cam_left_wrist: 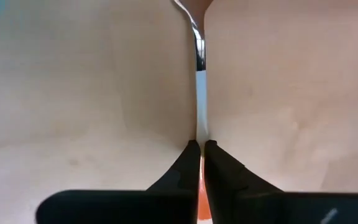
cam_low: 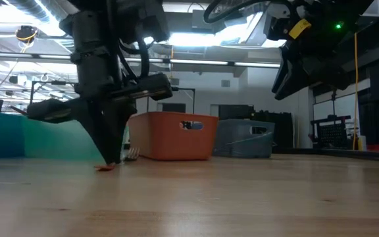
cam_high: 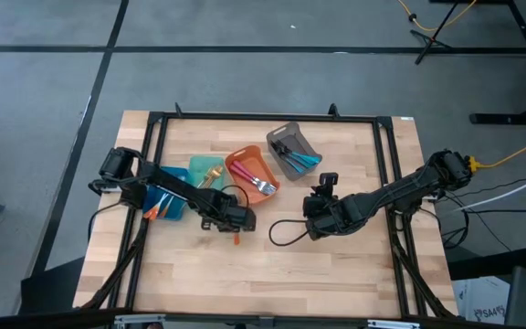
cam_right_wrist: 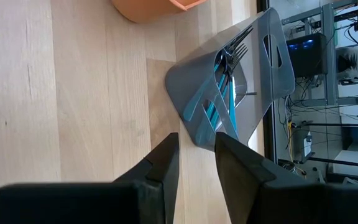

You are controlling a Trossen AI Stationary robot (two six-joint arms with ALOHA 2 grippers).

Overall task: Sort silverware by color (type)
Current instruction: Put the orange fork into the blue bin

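A slim utensil with an orange and white handle (cam_high: 236,239) and a metal stem (cam_left_wrist: 201,118) lies flat on the wooden table, near the middle. My left gripper (cam_high: 232,225) points down over it and is shut on it; the low view shows the fingertips (cam_low: 112,160) at table level. My right gripper (cam_high: 322,186) hangs above the table right of centre, open with nothing between its fingers (cam_right_wrist: 166,155). It faces the grey bin (cam_right_wrist: 229,93), which holds blue-handled forks (cam_right_wrist: 219,102). My left gripper pinches the utensil between its two fingers (cam_left_wrist: 188,155), about where the handle's orange end (cam_left_wrist: 201,186) meets its white part. The fingers come from above, pointing down, and lie across it. The utensil lies flat, its orange end (cam_low: 105,167) on the table.
Two teal bins (cam_high: 167,203) (cam_high: 206,171), an orange bin (cam_high: 245,164) with pink-handled forks and the grey bin (cam_high: 292,151) stand in a row across the far half. A black cable loop (cam_high: 286,233) lies by the right arm. Bare wood fills the near half.
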